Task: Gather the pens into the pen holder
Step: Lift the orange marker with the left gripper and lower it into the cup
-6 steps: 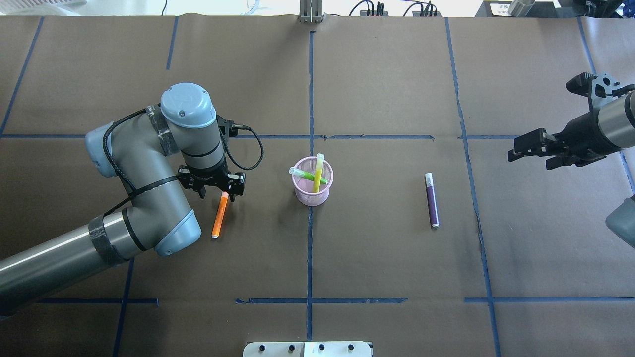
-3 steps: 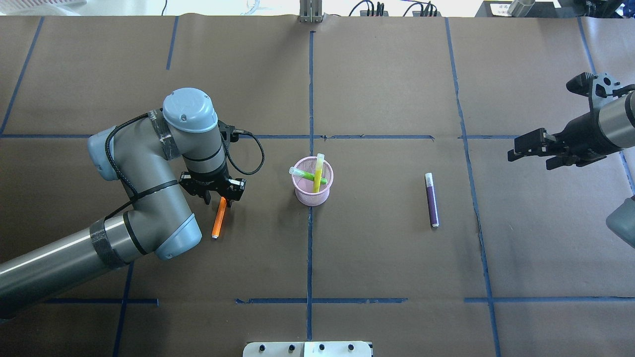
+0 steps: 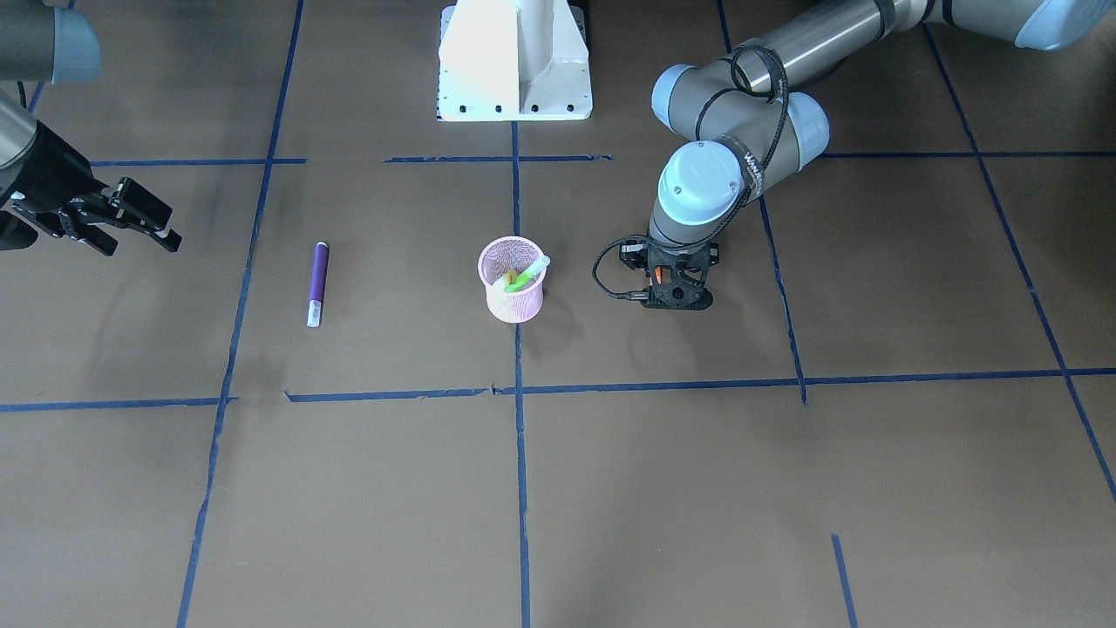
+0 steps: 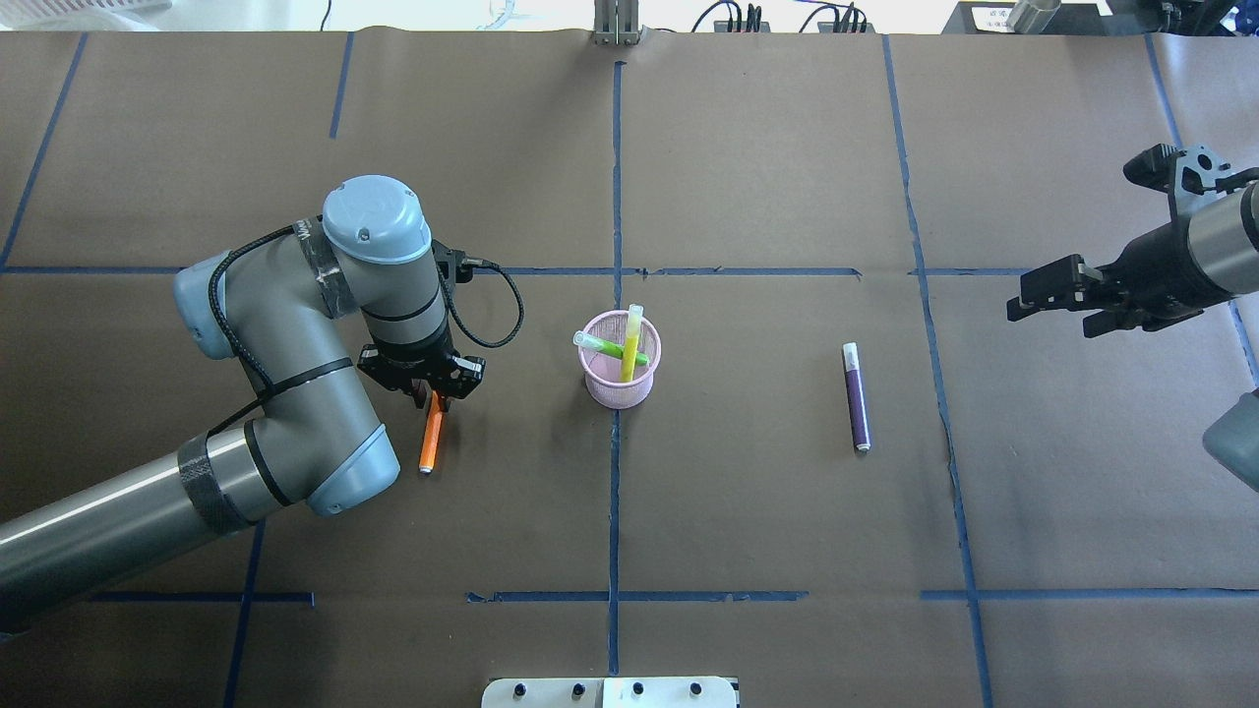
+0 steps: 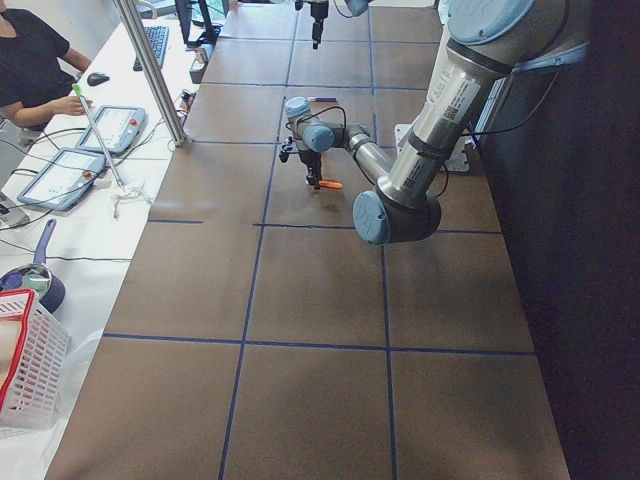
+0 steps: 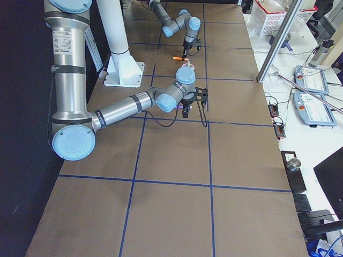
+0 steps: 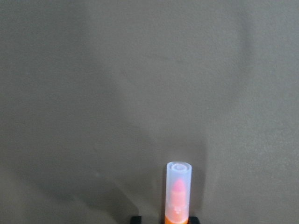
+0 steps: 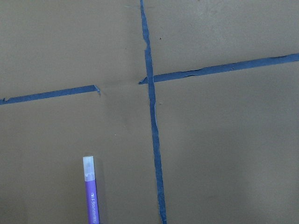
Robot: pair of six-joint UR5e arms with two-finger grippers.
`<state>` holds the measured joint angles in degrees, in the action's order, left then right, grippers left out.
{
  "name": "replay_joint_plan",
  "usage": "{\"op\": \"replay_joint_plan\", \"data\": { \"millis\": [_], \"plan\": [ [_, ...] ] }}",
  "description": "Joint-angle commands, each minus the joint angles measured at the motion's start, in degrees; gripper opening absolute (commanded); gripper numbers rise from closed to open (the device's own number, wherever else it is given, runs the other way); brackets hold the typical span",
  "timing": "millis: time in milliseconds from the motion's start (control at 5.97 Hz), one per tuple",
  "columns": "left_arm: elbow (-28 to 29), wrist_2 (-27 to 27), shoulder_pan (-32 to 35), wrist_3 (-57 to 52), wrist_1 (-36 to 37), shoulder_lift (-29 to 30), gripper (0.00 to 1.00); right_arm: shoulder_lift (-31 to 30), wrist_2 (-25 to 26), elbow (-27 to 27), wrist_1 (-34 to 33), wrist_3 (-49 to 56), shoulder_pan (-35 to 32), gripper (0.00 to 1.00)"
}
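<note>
Overhead exterior shows our left hand [image 4: 435, 393] set down over the cap end of the orange pen [image 4: 430, 444]. The pen's long axis runs from the hand back toward our base, slightly slanted. In the left wrist view the hand appears to be closing on the barrel, though only slivers of it show at the frame's edge. The pen lies on the worktop [image 4: 748, 511], and the pen holder [image 4: 620, 389] stands near, toward the centre. Our right hand [image 4: 1050, 307] hovers with fingers apart, nearer the purple pen [image 4: 857, 398], which lies pointing away from us. We count four pens: a green pen [image 4: 602, 345] and a yellow pen [image 4: 633, 324] in the one holder, two on the worktop.
</note>
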<state>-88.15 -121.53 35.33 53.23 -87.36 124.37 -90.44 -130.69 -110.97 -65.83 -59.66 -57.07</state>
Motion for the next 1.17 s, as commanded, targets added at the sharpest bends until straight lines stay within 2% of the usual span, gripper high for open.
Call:
{"op": "replay_joint_plan", "data": {
  "millis": [0,167,335,502,670,837,1005],
  "plan": [
    [0.0,0.4,-0.4,-0.1,0.0,0.0,0.08,0.0,-0.1,-0.1,0.0,0.0,-0.2,1.0],
    [-0.5,0.2,-0.4,-0.1,-0.2,0.2,0.0,0.0,-0.2,-0.2,0.0,0.0,-0.5,1.0],
    [-3.4,0.2,0.8,0.0,-0.8,0.7,0.0,0.3,-0.5,-0.6,-0.1,0.0,-1.4,1.0],
    [-9.1,0.6,3.0,0.3,-1.5,1.2,0.0,0.3,-1.7,-0.6,-0.1,0.0,-2.0,1.0],
    [-16.2,4.0,4.3,0.9,-1.4,1.1,0.0,0.5,-1.8,-0.6,-0.1,-0.1,-2.0,1.0],
    [-21.7,16.0,2.4,5.2,-1.8,1.1,0.0,0.7,-1.8,-0.9,0.0,-0.2,-2.1,1.0],
    [-24.8,19.3,0.2,9.2,-4.5,0.9,0.0,0.7,-1.8,-1.2,0.0,-0.2,-2.1,1.0]
  ]
}}
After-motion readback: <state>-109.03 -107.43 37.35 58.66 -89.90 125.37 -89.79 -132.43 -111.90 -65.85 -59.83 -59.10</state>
